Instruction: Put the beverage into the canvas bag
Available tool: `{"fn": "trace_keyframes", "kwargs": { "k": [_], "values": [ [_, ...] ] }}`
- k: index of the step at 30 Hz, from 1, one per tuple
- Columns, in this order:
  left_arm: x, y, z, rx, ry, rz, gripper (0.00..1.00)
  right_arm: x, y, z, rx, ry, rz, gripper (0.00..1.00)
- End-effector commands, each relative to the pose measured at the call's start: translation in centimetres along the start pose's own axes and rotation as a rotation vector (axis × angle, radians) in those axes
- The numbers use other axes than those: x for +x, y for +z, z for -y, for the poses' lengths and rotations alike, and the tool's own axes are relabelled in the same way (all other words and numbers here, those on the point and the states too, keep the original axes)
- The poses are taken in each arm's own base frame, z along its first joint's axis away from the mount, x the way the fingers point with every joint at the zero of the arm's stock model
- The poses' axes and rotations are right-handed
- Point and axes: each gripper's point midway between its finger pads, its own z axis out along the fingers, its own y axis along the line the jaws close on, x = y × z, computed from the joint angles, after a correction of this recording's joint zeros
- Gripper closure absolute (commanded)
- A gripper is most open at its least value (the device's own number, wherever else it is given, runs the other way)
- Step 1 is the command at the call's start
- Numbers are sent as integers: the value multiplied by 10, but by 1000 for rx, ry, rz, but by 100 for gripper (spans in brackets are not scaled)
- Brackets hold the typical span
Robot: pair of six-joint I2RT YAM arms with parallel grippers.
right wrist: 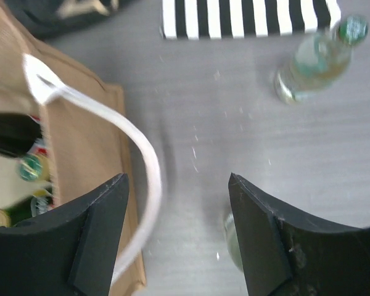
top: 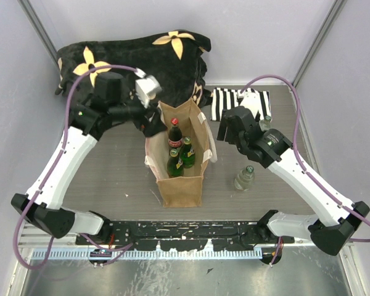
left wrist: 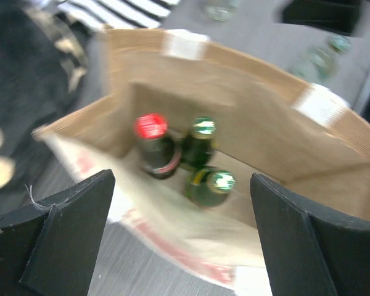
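Observation:
The canvas bag (top: 182, 185) stands open in the middle of the table. It holds a red-capped dark bottle (top: 174, 134) and two green bottles (top: 187, 152). In the left wrist view the bag (left wrist: 253, 117) is below me with the red-capped bottle (left wrist: 153, 143) and the green bottles (left wrist: 211, 185) inside. My left gripper (top: 153, 123) (left wrist: 182, 240) is open and empty over the bag's far left rim. My right gripper (top: 229, 131) (right wrist: 179, 209) is open and empty over the table, right of the bag. A clear bottle (top: 244, 178) (right wrist: 230, 242) stands on the table, half hidden by my right finger (right wrist: 271, 240).
A second clear bottle (top: 266, 124) (right wrist: 314, 58) stands by the black-and-white striped cloth (top: 237, 102) (right wrist: 246, 17) at the back right. A black flowered blanket (top: 135, 55) lies at the back left. The bag's cream handle (right wrist: 142, 160) loops out beside my right gripper.

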Motion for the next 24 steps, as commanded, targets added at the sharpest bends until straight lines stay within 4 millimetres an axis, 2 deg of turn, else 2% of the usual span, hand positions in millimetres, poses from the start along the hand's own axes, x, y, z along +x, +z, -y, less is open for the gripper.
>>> {"fn": "trace_keyframes", "kwargs": {
  "k": [1,3,6,8,14,18,24],
  "values": [
    [22,-6,68,181,245,-97,2,64,-11,29,105,69,-244,29],
    [35,-3,78,204,255,-124,2,83,-16,36,138,78,-325,30],
    [40,-2,88,226,276,-129,2,110,-23,50,199,76,-425,31],
    [43,-3,92,242,296,-141,2,120,-26,58,228,83,-466,31],
    [66,-8,109,319,446,-215,2,115,-28,80,296,133,-491,34],
    [82,-6,117,345,540,-253,2,105,-30,87,311,132,-492,34],
    [94,-3,120,357,591,-287,2,122,-28,92,311,108,-568,34]
  ]
}}
